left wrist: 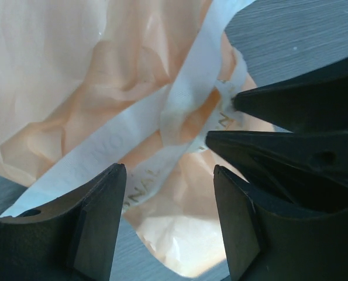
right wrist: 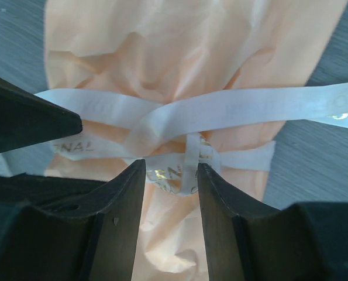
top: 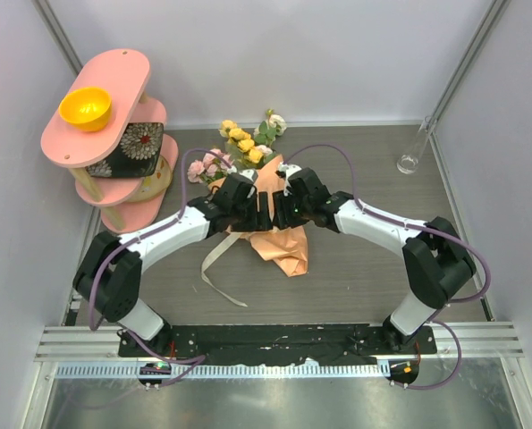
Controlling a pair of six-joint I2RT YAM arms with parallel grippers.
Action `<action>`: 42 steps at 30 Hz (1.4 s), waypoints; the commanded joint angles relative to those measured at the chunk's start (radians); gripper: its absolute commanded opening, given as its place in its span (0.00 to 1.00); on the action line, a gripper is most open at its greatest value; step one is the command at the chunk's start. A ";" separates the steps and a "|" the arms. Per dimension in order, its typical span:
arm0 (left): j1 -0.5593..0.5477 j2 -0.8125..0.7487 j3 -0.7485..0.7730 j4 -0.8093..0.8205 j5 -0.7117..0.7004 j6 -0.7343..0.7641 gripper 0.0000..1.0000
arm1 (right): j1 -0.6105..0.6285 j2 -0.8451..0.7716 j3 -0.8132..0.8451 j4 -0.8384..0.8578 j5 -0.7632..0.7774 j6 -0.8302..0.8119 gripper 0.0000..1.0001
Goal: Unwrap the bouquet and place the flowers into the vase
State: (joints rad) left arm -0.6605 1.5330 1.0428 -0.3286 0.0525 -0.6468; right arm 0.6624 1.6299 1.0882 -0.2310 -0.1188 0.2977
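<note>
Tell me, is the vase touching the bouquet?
Apart. The top view shows bare table between the far-right vase and the bouquet.

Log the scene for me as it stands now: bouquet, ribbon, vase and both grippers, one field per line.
bouquet: lying mid-table, flowers toward the far side, wrapped in paper
ribbon: knotted around the paper, one end trailing on the table
vase: far right, no flowers in it
left gripper: open, over the ribbon
right gripper: open, straddling the knot
</note>
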 commanded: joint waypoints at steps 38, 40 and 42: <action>0.006 -0.401 -0.343 0.152 -0.203 -0.076 0.54 | 0.005 -0.128 -0.117 0.139 0.094 -0.064 0.33; 0.006 -0.396 -0.304 0.128 -0.183 -0.053 0.62 | 0.035 -0.099 -0.079 0.105 0.114 -0.087 0.36; 0.007 -0.381 -0.242 0.097 -0.172 -0.021 0.67 | 0.066 -0.085 -0.048 0.072 0.194 -0.078 0.36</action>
State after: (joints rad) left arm -0.6590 1.1538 0.6750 -0.2138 -0.1509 -0.7265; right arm 0.6743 1.5299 0.9520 -0.1448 0.0612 0.2768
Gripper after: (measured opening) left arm 0.641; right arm 0.355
